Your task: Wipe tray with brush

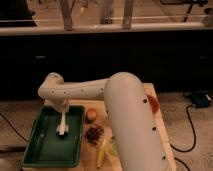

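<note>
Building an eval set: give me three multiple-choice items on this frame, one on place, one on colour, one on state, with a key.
1. Where is the gripper?
A. over the tray
B. over the floor cables
C. beside the window posts

2. What colour is the tray?
A. red
B. dark green
C. white

3. How does the brush stand?
A. lying flat outside the tray
B. roughly upright, head down on the tray floor
C. resting on the dark food cluster

Key: 1 A, the arm ends above the tray's upper half; 2 B, rim and floor read dark green; 3 B, the white stick runs down from the gripper to the tray floor.
</note>
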